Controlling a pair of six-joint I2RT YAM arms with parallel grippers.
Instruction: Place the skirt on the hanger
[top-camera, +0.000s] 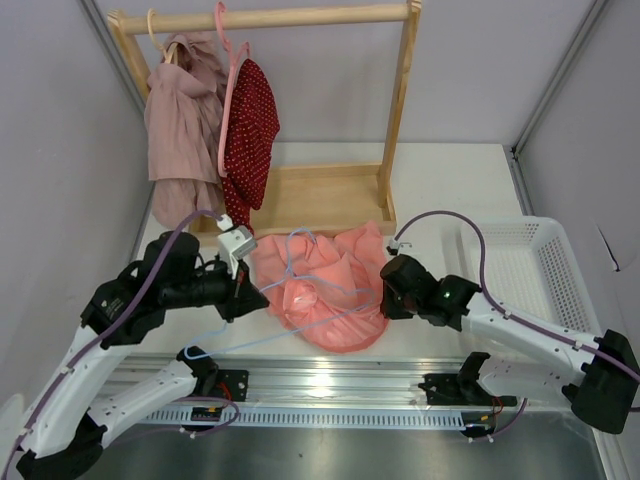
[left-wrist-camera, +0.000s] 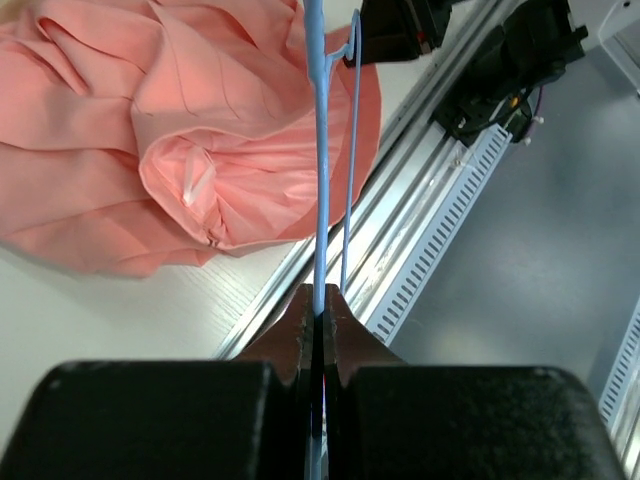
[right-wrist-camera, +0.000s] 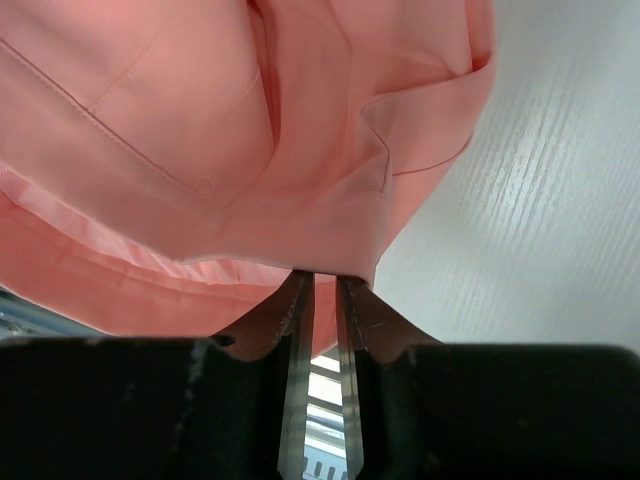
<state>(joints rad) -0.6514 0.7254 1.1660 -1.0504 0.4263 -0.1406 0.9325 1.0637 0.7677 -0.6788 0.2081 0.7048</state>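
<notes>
On the tabletop's near middle, just ahead of the arm bases, the salmon-pink thin-fabric skirt (top-camera: 335, 295) lies bunched in folds. Your left end effector (left-wrist-camera: 320, 300) is pressed together on the thin light-blue wire hanger (left-wrist-camera: 320, 150), whose wire reaches out above the cloth. Your right end effector (right-wrist-camera: 322, 285) is pinching a small fold at the skirt's edge, its fingers almost meeting.

That bite looks shallow, so a brisk lift could let the soft cloth slide out. You hold the hanger at a single point on slim wire, so it may swivel in the grip once fabric drags on it. The skirt is crumpled and its waist opening is hard to pick out. You could thread the wire through the wrong fold, or drape only one layer, and it would slip off.

To your right, well apart from the skirt, the white perforated plastic basket (top-camera: 520, 221) shows nothing inside. At the back, the shallow wooden tray (top-camera: 320, 200) shows bare wood. The dark red white-dotted garment (top-camera: 250, 130) hangs toward its left end.
</notes>
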